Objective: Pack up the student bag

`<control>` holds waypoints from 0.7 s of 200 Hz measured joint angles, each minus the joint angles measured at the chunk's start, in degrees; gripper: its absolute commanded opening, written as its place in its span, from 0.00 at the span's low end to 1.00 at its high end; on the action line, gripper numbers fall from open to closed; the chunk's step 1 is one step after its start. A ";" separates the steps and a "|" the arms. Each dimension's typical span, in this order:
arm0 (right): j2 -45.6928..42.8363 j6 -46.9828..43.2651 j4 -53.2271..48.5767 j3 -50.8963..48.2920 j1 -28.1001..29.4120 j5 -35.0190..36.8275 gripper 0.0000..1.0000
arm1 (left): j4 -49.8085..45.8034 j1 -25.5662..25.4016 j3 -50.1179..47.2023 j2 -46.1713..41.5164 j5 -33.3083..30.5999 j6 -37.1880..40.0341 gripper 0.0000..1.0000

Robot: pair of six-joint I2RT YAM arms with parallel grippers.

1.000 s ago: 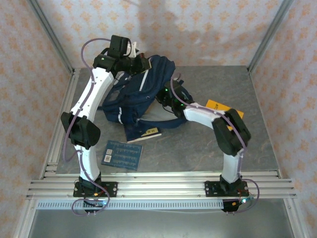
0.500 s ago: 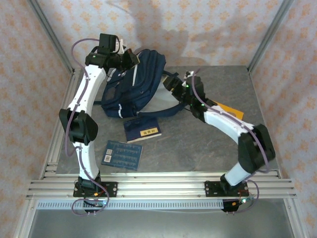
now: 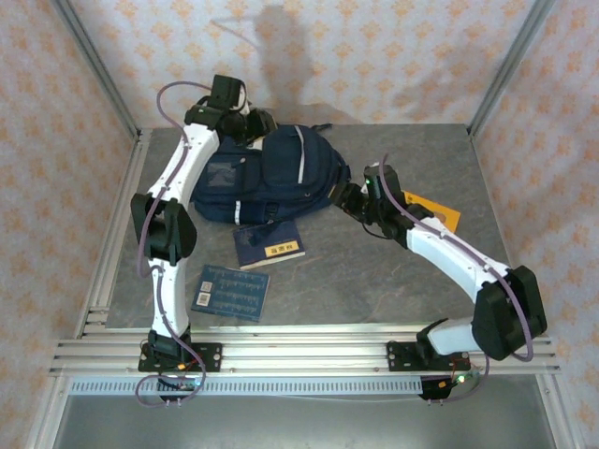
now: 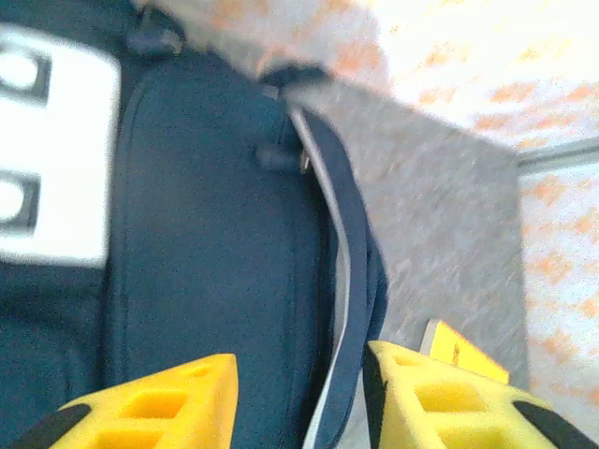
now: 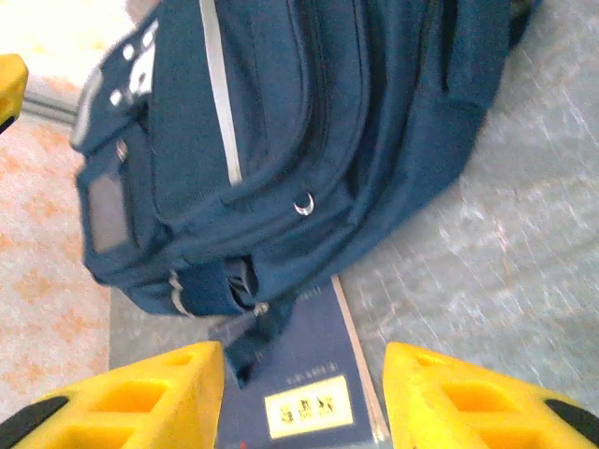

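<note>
My left gripper [image 4: 299,400] hangs with its fingers apart, and the student bag [image 4: 215,243] lies just ahead and below them. My right gripper [image 5: 304,388] is spread wide too, with the bag ahead and a blue booklet [image 5: 314,360] under the gap.

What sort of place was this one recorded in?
Most likely a robot test cell, not a real classroom: an aluminium frame boxes in a grey table, patterned wallpaper panels stand as walls, and the student bag lies staged with a navy booklet at its near edge.
</note>
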 measured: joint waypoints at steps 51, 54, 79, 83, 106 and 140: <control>-3.80 -3.34 -6.01 -4.28 0.20 -4.17 0.45 | 1.60 -2.54 -32.41 -21.62 -5.88 0.94 0.41; -3.89 -3.52 -6.38 -4.46 0.26 -4.24 0.45 | 1.70 -2.47 -33.97 -22.62 -6.23 1.16 0.41; -4.31 -5.70 -9.29 -5.79 1.11 -5.40 0.45 | 2.38 -1.95 -46.51 -29.27 -8.52 0.39 0.38; -4.31 -6.12 -9.70 -5.97 1.42 -5.73 0.45 | 2.32 -1.92 -48.37 -30.03 -9.03 0.11 0.37; -3.41 -8.72 -11.19 -6.21 4.76 -7.78 0.45 | 1.95 -1.92 -59.98 -34.95 -11.04 -2.73 0.34; 4.28 -11.91 -14.16 -4.02 11.78 -10.32 0.44 | 1.77 -1.92 -73.13 -43.32 -11.85 -8.48 0.23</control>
